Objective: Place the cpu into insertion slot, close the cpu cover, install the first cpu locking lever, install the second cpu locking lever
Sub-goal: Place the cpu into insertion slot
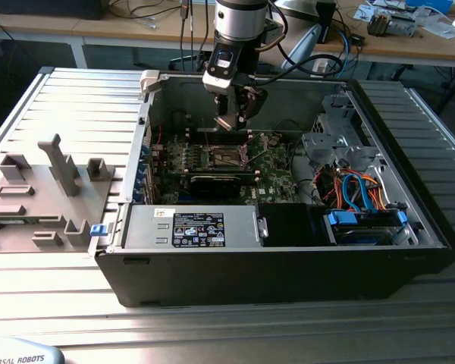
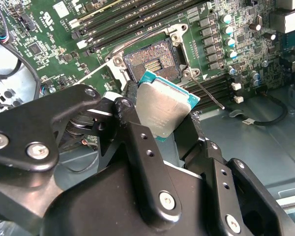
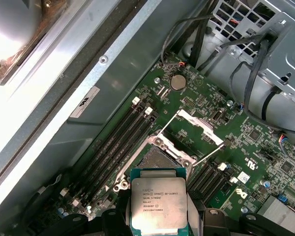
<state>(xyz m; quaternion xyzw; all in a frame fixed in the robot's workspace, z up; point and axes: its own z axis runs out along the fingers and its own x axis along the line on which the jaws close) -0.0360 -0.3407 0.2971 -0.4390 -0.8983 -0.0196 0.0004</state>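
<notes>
Cpu (image 2: 164, 110) is clamped by its edges between the 2 black fingers (image 2: 137, 142) of the gripper (image 2: 162, 120), its silvery metal top facing outward and its green rim showing at the upper corners. In the first wrist view the cpu (image 3: 159, 204) hangs over the near edge of the insertion slot (image 3: 160, 160), apart from it and not seated. The insertion slot (image 2: 150, 61) lies bare, its dark contact field showing inside the silver rim. The cpu cover (image 3: 194, 129) is hinged up, standing tilted just beside the slot on the side away from the cpu. A thin locking lever (image 3: 206, 156) runs out from 1 corner of the slot. Long memory slots (image 3: 123, 132) lie just beside the slot, on the green motherboard (image 1: 273, 171) that surrounds it. In the exterior view the gripper (image 1: 239, 114) hovers above the slot (image 1: 221, 157) inside the open computer case (image 1: 288, 265). A grey fixture plate (image 1: 45, 189) rests well apart from the slot, toward the exterior view's left.
</notes>
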